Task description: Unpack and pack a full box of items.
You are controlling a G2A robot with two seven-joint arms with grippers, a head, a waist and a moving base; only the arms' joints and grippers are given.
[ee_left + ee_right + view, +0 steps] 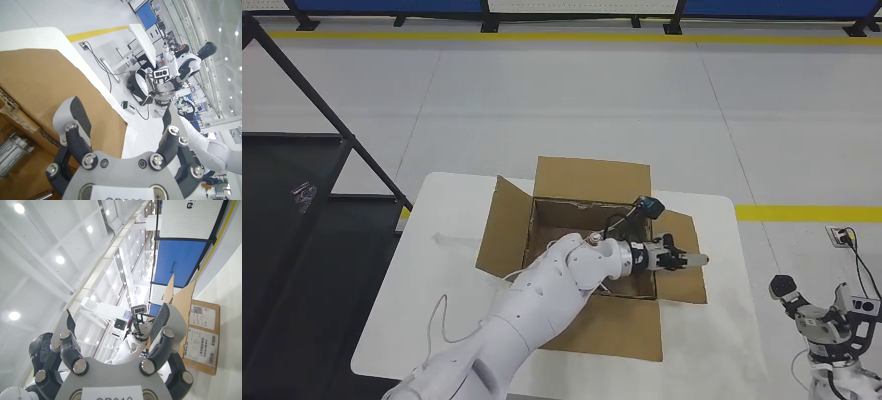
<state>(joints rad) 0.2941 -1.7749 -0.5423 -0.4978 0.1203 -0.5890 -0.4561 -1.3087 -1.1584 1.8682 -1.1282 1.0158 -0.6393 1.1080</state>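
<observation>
One brown corrugated cardboard box point(592, 180) stands open near the middle of the white, round-cornered table point(442, 300), all four flaps folded outward. The robot's left arm stretches across the opening. Its left pincer point(697, 260) hangs over the flap on the robot's right, spread wide and holding nothing.

From the left wrist, the open left pincer point(122, 102) looks past the cardboard flap point(47, 79) to the table's edge point(28, 37). One ribbed silver-grey metal part point(13, 153) lies inside the box just under the rim, with a thin metal pin point(45, 196) beside it. The arm hides the rest of the interior, so no full count of the contents can be made.

The right pincer point(814, 295) sits off the table's right side, well apart from the box. It too is spread wide and empty point(116, 308), tilted up toward the ceiling, with the box's labelled side point(204, 336) beyond it.

No unpacked item lies on the table, so the unpacking stage looks barely begun. The likely next move is for the left arm to draw back over the opening and tip its fingers down inside the wall. It would then need to straddle the metal part without snagging the flap.

Tally: one box, four flaps, two empty pincers, one metal part and one pin seen for certain.
</observation>
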